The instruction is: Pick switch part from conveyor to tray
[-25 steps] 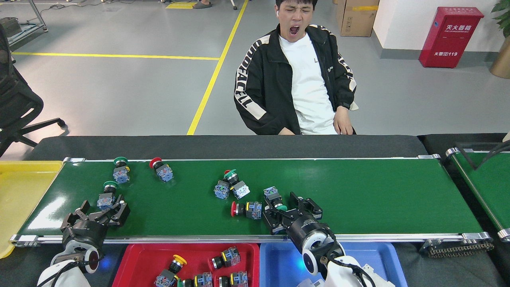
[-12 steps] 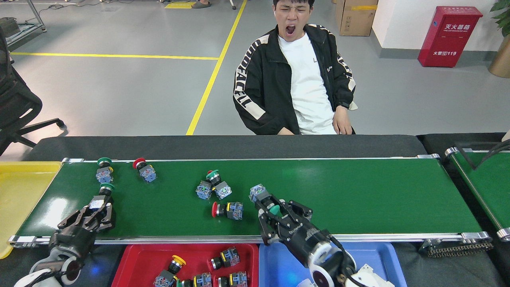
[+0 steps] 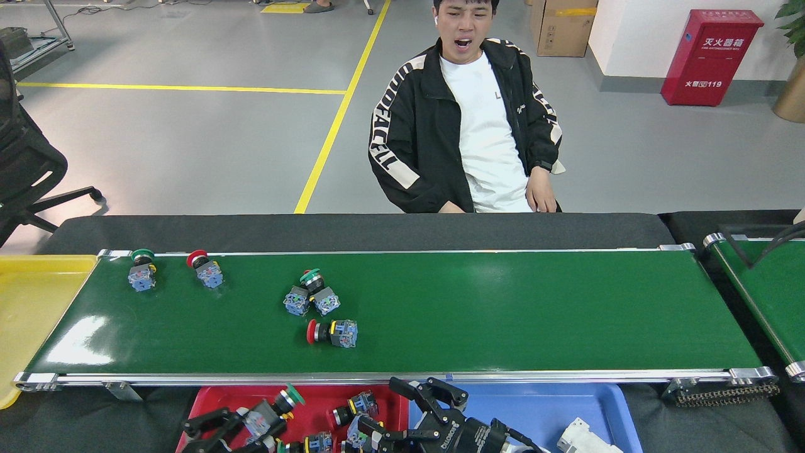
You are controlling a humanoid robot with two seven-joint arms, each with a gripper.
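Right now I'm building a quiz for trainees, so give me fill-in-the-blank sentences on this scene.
The near tray with loose switch parts in it is ___.
On the conveyor, the leftmost switch part has a ___ cap.
Past the conveyor's left end lies a ___ end tray.
Missing words: red; green; yellow.

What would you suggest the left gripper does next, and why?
Probably open the left gripper and drop its green-capped switch part: it appears to be held over the red tray, where other switch parts already lie, clear of the conveyor.
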